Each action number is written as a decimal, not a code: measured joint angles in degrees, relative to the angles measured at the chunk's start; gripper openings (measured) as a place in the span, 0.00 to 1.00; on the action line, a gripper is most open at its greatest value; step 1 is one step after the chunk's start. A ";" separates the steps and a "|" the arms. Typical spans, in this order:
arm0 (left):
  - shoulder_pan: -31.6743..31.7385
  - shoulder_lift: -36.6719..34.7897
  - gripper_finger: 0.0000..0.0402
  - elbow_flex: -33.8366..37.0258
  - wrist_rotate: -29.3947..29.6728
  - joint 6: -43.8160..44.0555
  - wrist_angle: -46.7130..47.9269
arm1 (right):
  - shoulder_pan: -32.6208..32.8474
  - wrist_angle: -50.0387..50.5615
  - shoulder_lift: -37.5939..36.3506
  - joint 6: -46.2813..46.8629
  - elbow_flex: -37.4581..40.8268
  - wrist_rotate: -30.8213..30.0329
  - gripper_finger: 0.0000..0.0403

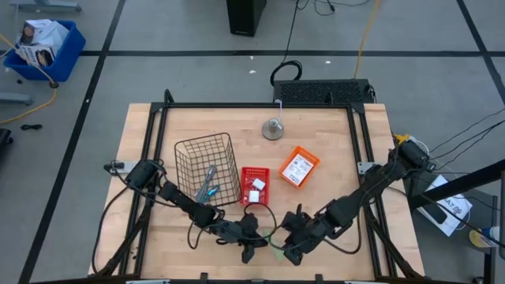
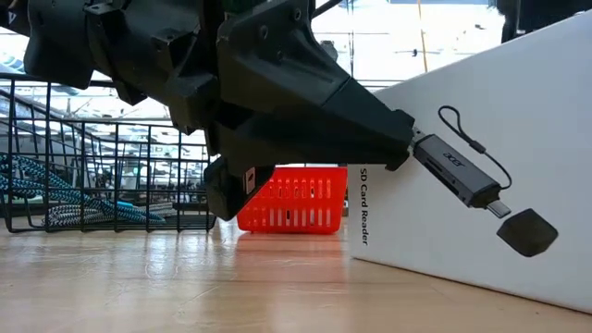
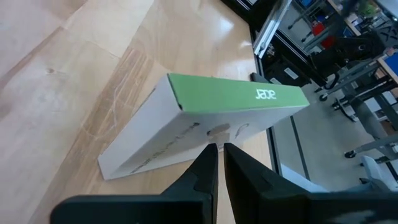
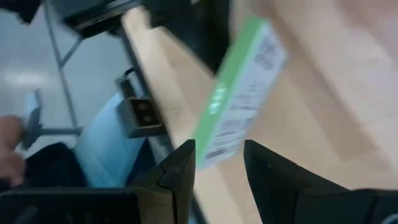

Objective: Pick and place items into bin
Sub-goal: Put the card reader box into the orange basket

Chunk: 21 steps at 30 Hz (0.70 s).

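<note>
While the closed left gripper (image 3: 217, 152) nudges the white box (image 3: 186, 134), the right gripper (image 4: 219, 158) reaches for its end

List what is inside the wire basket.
The wire basket holds blue and grey braided cables near its front wall. Nothing else shows inside; the left arm hides part of it in the low view.

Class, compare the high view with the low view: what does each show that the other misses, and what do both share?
Only the high view shows the orange packet, the metal bell-shaped object and both arms converging near the table's front edge. Only the low view shows the white box face, printed with a card reader picture and "SD Card Reader". Both show the wire basket with blue items inside, the small red bin and the wooden table.
</note>
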<state>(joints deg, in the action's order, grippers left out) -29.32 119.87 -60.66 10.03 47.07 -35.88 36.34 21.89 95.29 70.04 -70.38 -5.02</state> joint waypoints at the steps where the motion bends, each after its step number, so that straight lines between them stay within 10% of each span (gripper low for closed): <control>1: 0.00 0.00 0.08 0.00 0.08 0.00 0.06 | 0.02 -0.08 0.53 -0.26 -0.94 0.69 0.32; 21: 0.04 0.00 0.08 0.00 0.61 0.24 1.27 | -0.11 24.49 14.16 -4.86 -22.31 0.78 0.30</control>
<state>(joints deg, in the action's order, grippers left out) -29.28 119.87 -60.66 10.64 47.31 -34.61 36.23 46.38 109.44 65.18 -92.70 -4.25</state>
